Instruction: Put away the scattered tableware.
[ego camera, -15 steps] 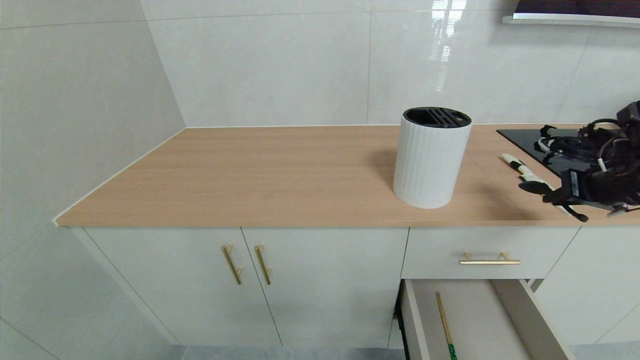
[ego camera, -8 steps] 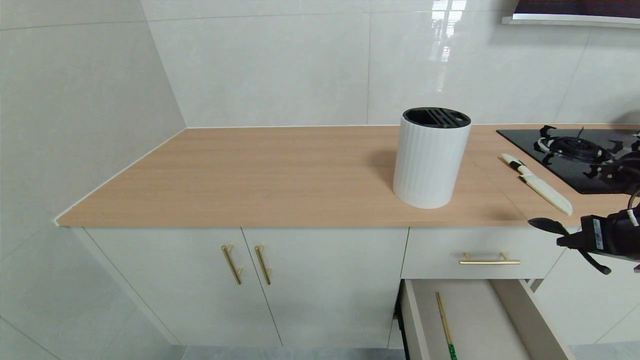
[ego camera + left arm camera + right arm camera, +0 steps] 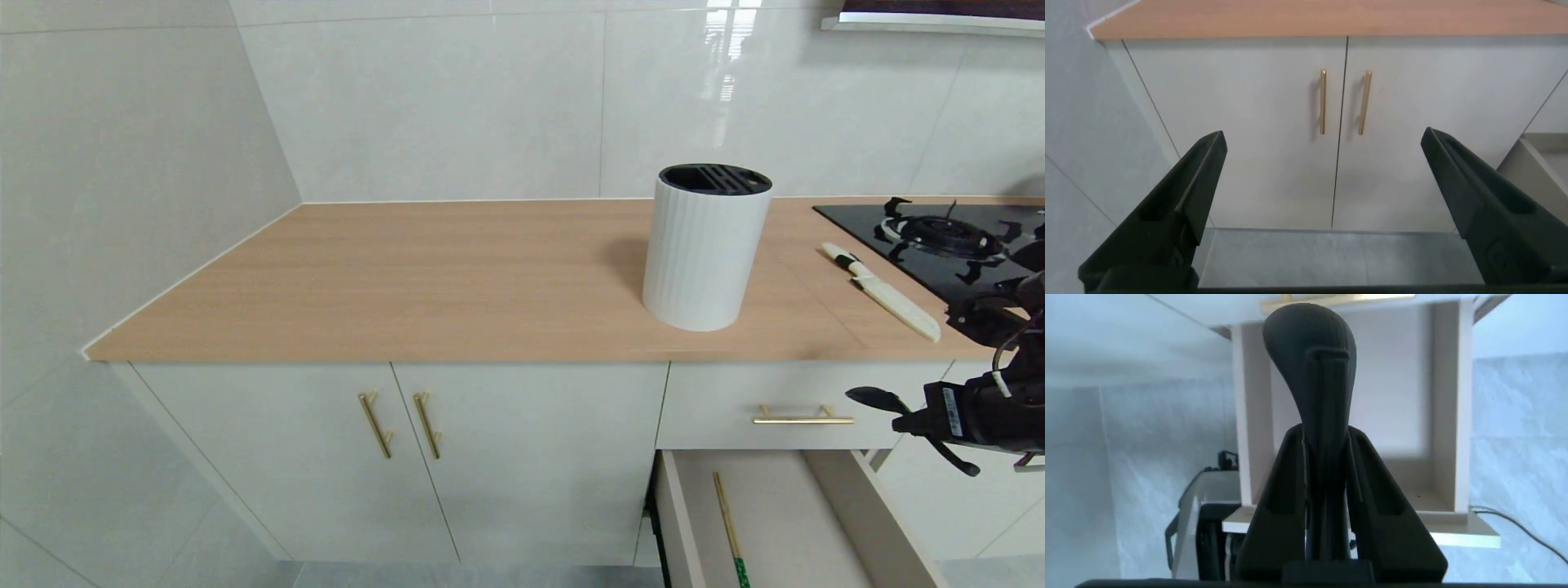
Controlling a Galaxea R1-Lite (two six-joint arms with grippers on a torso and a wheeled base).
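**Operator:** Report the containers and their contents.

**Technician:** The white ribbed cylindrical knife holder (image 3: 706,249) stands upright on the light wooden countertop (image 3: 457,286). Its top is a black slotted insert, and what the slots hold cannot be determined. At 5 o'clock from the holder, below the counter edge, the white lower drawer (image 3: 857,523) stands pulled open. Slim tan chopsticks with a green end (image 3: 729,531) lie inside it, near its 9 o'clock wall.

**Operator:** Location of the loose tableware?

**Technician:** The cream-coloured knife (image 3: 882,291) lies flat on the countertop at 3 o'clock from the holder. It sits between the holder and the black glass gas hob (image 3: 939,237) and is apart from both.

**Operator:** Gripper status?

**Technician:** The right gripper (image 3: 873,398) hangs in front of the cabinet face, at 4 o'clock from the holder and above the open drawer. Its fingers are closed on a dark object. The left gripper (image 3: 1323,212) faces the white double cabinet doors with gold bar handles (image 3: 1323,102). Its fingers are spread wide and it is empty.
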